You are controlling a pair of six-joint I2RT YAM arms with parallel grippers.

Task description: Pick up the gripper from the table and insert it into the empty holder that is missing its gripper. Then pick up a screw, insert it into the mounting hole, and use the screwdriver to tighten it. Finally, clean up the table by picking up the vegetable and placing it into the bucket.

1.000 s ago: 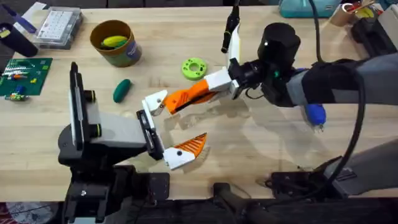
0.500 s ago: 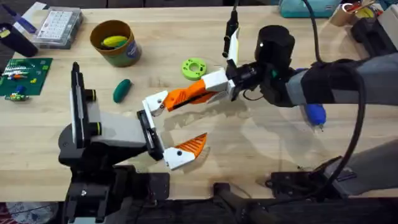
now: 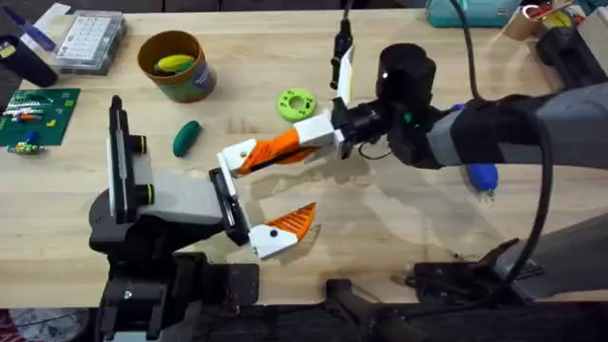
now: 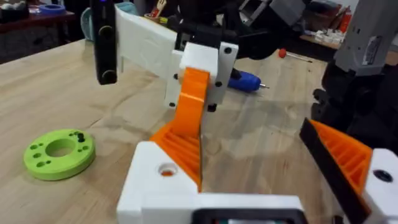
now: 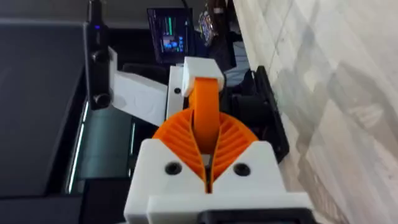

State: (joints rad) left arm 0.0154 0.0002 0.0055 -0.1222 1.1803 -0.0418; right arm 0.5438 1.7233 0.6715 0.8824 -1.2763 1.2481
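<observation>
Orange and tapering, the gripper [image 3: 274,147] has a wide base, and its tip end is clamped between the ribbed orange pads of the right gripper [image 3: 328,133], which reaches in from 3 o'clock; the base points toward 9 o'clock at the white holder [image 3: 237,154]. Its base sits right at the holder's edge, though I cannot tell whether it has entered. The holder is on the left gripper [image 3: 249,195], whose jaws stand wide, with a short ribbed wedge [image 3: 290,225] on the other side. At 11 o'clock the mustard bucket [image 3: 177,66] holds a yellow toy [image 3: 175,64]. The dark green vegetable [image 3: 185,137] lies on the wood near the bucket, and a lime ring [image 3: 297,104] rests near 12 o'clock.
</observation>
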